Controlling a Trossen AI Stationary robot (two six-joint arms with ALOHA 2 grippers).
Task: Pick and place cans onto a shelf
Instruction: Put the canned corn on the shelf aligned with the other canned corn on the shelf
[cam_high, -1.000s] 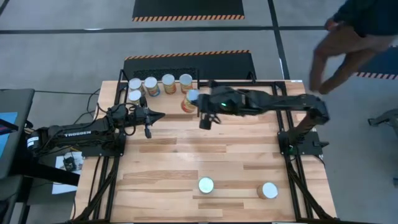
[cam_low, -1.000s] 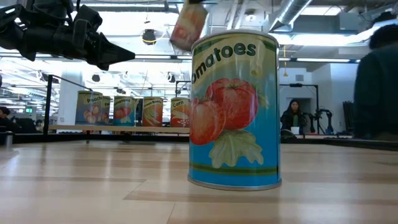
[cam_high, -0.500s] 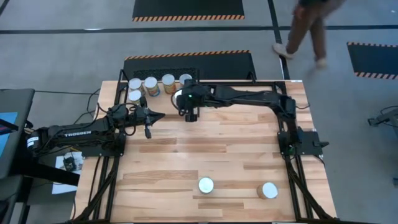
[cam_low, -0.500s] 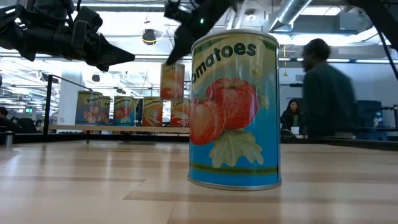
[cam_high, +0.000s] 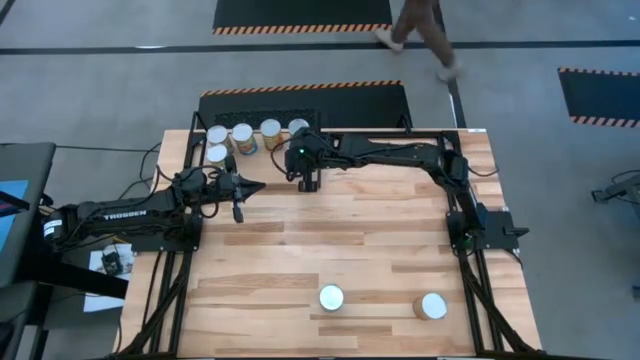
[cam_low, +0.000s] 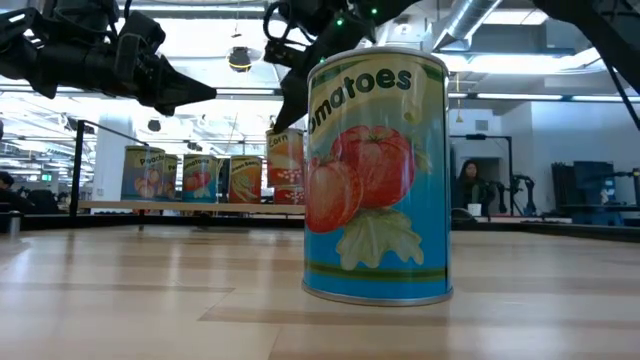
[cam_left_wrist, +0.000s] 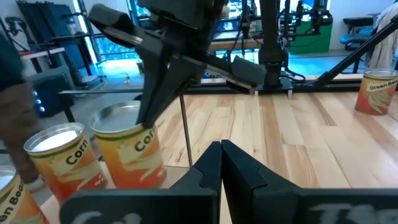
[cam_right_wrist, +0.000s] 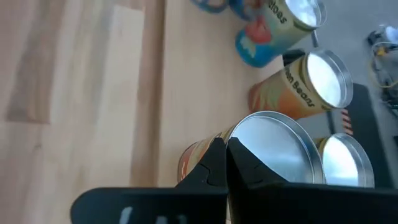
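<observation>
Right arm (cam_high: 380, 155) is covering one can (cam_right_wrist: 249, 155) from above; tomato can (cam_low: 377, 175) is blocking shelf cans (cam_low: 200, 178) behind it.

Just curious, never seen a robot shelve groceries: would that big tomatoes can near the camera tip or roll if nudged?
The tomatoes can stands upright on a flat base, so a low nudge would probably slide it. Its tall shape suggests a high push might tip it; then it would likely roll. The metal looks stiff, perhaps slippery.

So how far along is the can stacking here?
Done: five cans stand on the shelf. In hand: the right gripper grips a sixth can by the rim beside them. Left: two cans at the table's near edge. The left gripper waits shut.
</observation>
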